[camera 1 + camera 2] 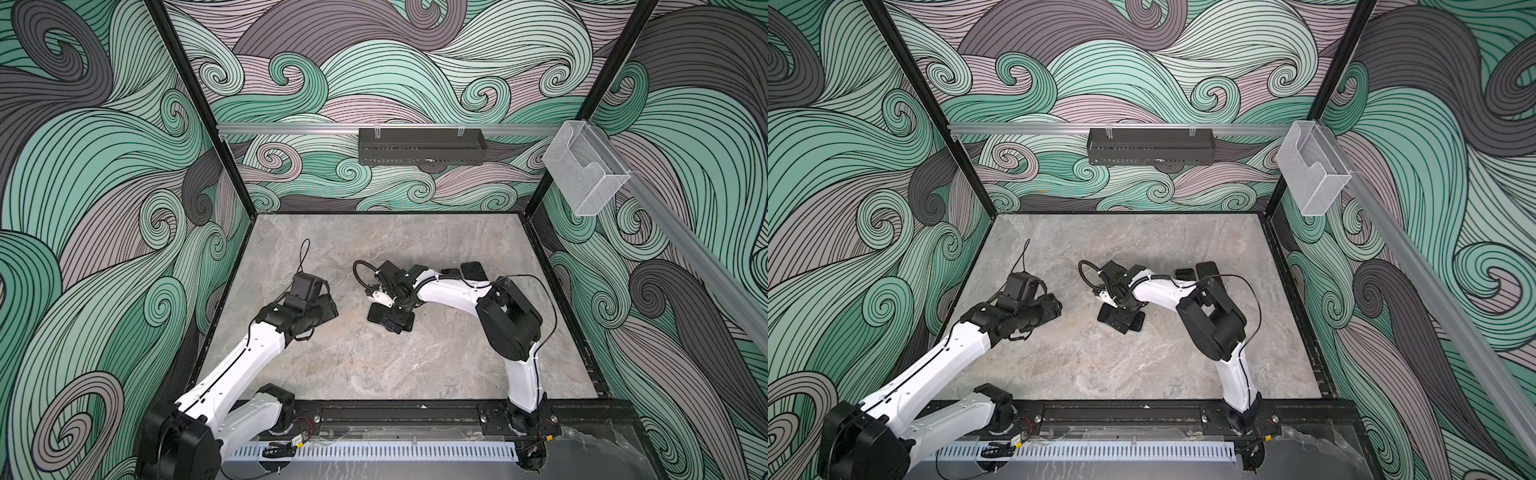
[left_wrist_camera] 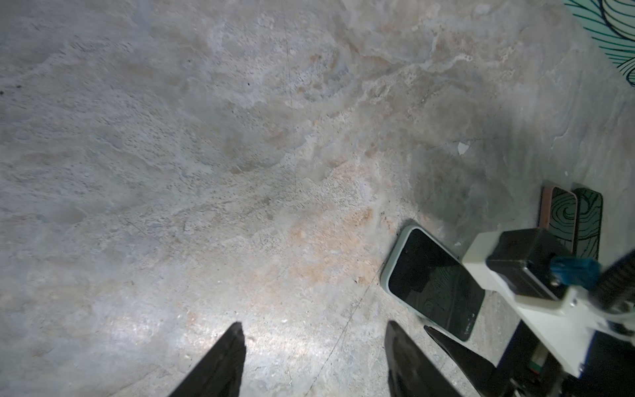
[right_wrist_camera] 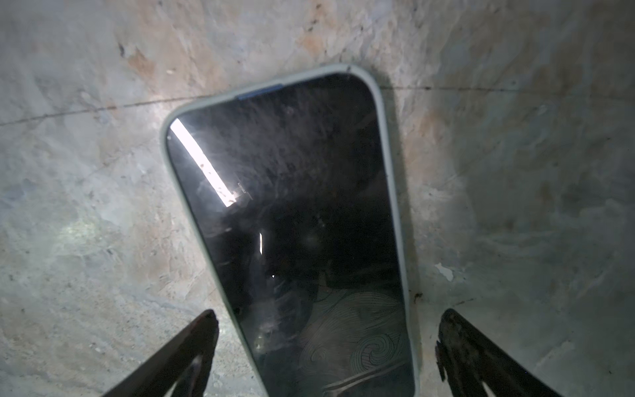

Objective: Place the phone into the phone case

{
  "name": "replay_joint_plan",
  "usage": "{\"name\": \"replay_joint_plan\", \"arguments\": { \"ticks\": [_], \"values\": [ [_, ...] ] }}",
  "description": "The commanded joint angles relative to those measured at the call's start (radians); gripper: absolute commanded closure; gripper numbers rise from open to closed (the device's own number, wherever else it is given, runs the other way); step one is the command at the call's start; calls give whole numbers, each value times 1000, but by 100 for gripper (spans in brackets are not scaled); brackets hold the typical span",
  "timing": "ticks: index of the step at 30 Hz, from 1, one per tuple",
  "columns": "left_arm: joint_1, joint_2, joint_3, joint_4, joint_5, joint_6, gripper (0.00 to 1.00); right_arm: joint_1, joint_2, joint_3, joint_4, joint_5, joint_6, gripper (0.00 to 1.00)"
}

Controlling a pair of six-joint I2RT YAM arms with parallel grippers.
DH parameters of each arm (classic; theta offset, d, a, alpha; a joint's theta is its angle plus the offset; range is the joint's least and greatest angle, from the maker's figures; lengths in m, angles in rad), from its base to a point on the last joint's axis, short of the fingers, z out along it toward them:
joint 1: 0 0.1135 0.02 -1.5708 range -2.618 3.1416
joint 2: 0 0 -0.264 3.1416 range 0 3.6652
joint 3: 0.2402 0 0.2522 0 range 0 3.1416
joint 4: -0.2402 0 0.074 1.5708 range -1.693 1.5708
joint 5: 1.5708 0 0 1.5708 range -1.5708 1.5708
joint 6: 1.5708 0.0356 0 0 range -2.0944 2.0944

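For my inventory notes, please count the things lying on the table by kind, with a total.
Phone in pale green case: 1
Dark phone-shaped slabs, phone or case unclear: 2
Total: 3

lab test cell: swirl-printed walls [image 1: 374, 62], framed stone tabletop [image 1: 374, 365]

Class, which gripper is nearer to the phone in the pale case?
Right. The right gripper is over the phone, jaws open either side of it; the left gripper stands apart from it, open over the table.
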Motion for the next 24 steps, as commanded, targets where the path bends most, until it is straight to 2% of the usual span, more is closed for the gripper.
{"name": "replay_joint_plan", "arguments": {
  "ticks": [1,5,8,11,16,20,24],
  "values": [
    [10,-54,-25,-23,-53,-16,34,3,21,17,-16,-5,-47,1],
    [17,-79,-33,-33,-55,-9,34,3,53,18,-12,-2,-25,4],
    [19,-71,-28,-44,-50,10,34,3,63,19,-11,3,11,11],
    [22,-65,-23,-46,-47,24,34,-1,55,11,-8,22,82,25],
    [31,-65,-24,-34,-35,34,34,-44,32,-17,13,46,225,43],
    [34,-51,-25,-26,-24,43,34,-85,-8,-33,13,124,308,48],
    [34,-36,-31,-6,-7,58,34,-142,-46,-32,13,158,410,48]
  ]
}}
